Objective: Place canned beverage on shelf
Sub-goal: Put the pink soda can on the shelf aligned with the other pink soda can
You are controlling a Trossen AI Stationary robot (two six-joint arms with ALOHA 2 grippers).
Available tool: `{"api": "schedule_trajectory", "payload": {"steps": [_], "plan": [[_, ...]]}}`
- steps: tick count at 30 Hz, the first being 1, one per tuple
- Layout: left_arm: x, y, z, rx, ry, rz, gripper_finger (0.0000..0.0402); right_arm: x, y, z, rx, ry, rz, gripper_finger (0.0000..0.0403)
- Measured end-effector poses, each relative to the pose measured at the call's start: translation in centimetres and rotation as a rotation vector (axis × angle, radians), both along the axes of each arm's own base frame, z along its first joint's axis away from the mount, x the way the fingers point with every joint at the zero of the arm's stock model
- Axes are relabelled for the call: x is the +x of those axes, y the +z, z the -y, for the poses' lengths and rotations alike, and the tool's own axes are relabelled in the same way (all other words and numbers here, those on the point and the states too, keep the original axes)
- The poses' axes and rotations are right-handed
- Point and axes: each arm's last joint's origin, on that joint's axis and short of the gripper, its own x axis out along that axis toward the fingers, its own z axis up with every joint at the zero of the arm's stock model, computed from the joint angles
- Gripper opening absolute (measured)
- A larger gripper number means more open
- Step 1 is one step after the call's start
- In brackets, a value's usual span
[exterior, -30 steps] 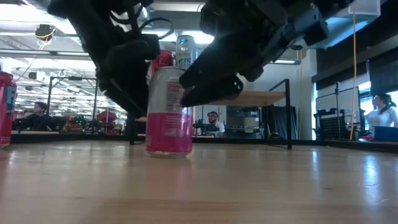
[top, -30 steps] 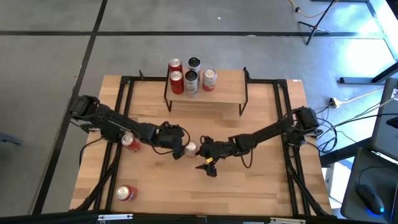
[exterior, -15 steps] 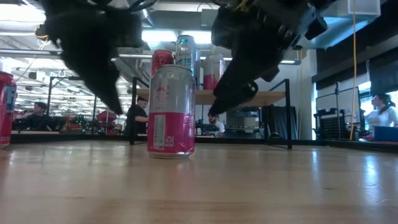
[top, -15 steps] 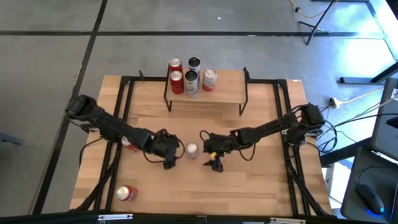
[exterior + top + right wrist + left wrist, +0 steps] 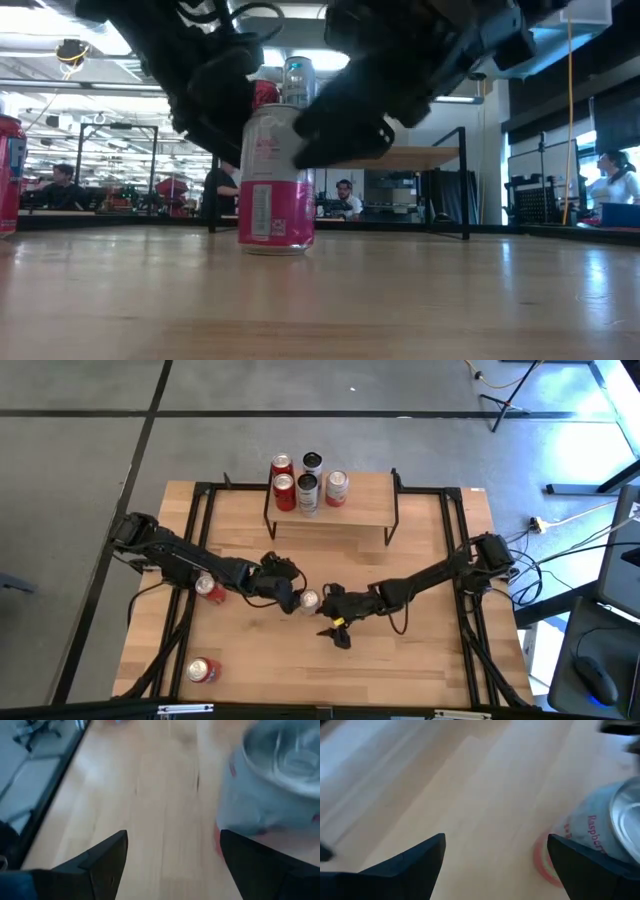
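Pink-and-silver can (image 5: pixel 275 180): one, mid-table, reads "Raspberry".
Shelf (image 5: pixel 360 510) at 12 o'clock: five cans.
Loose red cans: two.
Left gripper (image 5: pixel 290 598), right gripper (image 5: pixel 327 600): both released, flanking it.

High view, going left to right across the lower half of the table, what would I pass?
Red can standing upright → left hand → upright can → right hand.

Eight cans (image 5: pixel 309 599), one shelf (image 5: pixel 360 510)

Overhead and table-level views, both on the upright can (image 5: pixel 309 599).
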Motion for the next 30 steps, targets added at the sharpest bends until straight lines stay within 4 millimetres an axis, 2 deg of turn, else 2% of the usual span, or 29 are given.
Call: {"api": "schedule_trajectory", "payload": {"steps": [7,12,15,20,26,30], "plan": [[-0.4,-0.1,1.9,-0.078,-0.088,-0.005,0.0349,-1.0,0.5,1.1,-0.020,0.003,-0.103,0.0309],[-0.4,0.2,3.4,-0.103,-0.134,0.036,0.0349,-1.5,1.0,2.6,-0.040,-0.039,-0.165,0.0309],[-0.5,0.2,3.9,-0.107,-0.185,0.028,0.0349,-1.5,1.2,3.0,-0.001,-0.057,-0.173,0.0309],[-1.1,0.0,3.4,-0.069,-0.156,-0.028,0.0349,-1.7,1.7,0.9,0.076,0.020,-0.145,0.0309],[-1.2,-0.3,2.2,-0.022,-0.020,-0.038,0.0349,-2.5,1.7,-1.6,0.079,-0.041,-0.134,0.0309],[-0.3,0.0,1.3,0.004,0.016,0.030,0.0349,-2.5,1.8,-3.1,0.070,-0.061,-0.067,0.0309]]}}
